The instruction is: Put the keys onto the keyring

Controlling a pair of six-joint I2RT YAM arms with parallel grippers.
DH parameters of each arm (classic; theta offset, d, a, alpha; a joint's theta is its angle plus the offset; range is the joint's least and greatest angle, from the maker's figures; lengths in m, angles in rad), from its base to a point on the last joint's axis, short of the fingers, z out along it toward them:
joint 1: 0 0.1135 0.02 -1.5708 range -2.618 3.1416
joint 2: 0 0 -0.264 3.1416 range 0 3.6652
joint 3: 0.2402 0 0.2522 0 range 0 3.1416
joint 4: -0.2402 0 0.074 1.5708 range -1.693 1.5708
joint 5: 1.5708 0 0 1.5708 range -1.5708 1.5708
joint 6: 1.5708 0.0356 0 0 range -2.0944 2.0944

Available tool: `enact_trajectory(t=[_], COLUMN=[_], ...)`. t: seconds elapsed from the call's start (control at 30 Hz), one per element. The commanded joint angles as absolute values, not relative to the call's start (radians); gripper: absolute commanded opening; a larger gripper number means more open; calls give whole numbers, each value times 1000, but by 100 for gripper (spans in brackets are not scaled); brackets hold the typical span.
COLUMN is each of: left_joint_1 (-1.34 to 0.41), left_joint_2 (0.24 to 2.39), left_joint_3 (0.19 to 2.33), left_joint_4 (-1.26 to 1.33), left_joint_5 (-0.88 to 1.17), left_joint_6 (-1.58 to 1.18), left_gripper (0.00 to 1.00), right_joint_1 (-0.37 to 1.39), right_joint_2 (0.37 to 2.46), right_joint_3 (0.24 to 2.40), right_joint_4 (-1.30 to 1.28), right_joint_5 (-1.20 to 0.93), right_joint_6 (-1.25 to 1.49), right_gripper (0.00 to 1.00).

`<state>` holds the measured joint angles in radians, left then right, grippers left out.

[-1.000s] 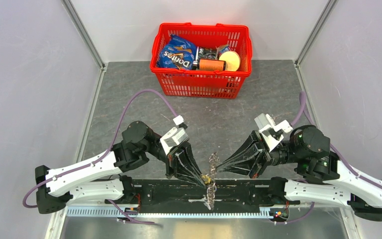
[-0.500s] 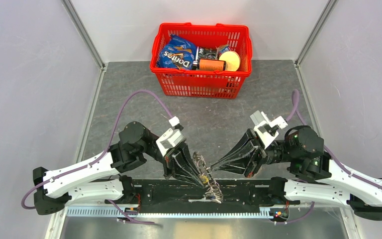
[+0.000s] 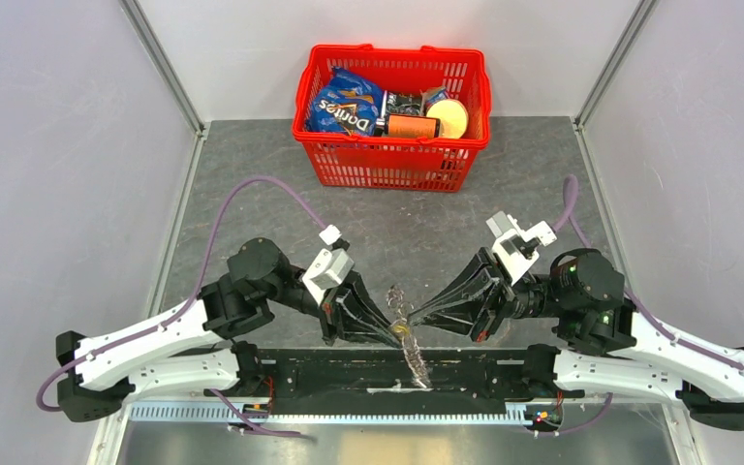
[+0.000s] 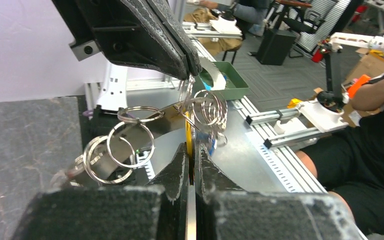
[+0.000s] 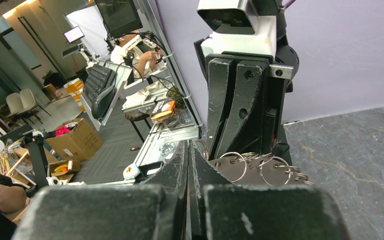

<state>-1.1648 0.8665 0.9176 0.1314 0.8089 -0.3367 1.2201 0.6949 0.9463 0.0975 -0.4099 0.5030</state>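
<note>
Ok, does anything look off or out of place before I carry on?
Nothing spilled or damaged. The one oddity is the keyring: a tangle of linked split rings hanging in mid-air between the shut left gripper, which pinches the yellow key, and the shut right gripper.

The grey marbled desk [image 3: 542, 174] carried a red basket [image 3: 392, 167] at its far edge, while a black base rail [image 3: 329, 374] lay along its near edge.

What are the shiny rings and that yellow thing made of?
The shiny silver rings look like bare polished metal wire: thin and glinting. The flat yellow key head seems plastic, matt and evenly coloured, though only its edge shows.
</note>
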Motion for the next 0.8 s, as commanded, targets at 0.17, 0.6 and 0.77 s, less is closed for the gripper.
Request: enact_trajectory(t=[0.17,0.6,0.77], left_joint_1=[-1167,-1168,-1168], left_joint_2=[782,783,780], left_joint_3=[934,926,926], left_joint_4=[146,130,124], left_joint_5=[683,712,716], left_joint_6=[-253,-253,-250], left_gripper=[7,17,18], right_joint_1=[1222,1221,1222], right_joint_2=[667,669,675], right_joint_3=[942,957,960], right_joint_4=[163,163,158], right_joint_5=[-373,-365,-362], right_joint_6=[509,511,507], right_gripper=[0,0,0])
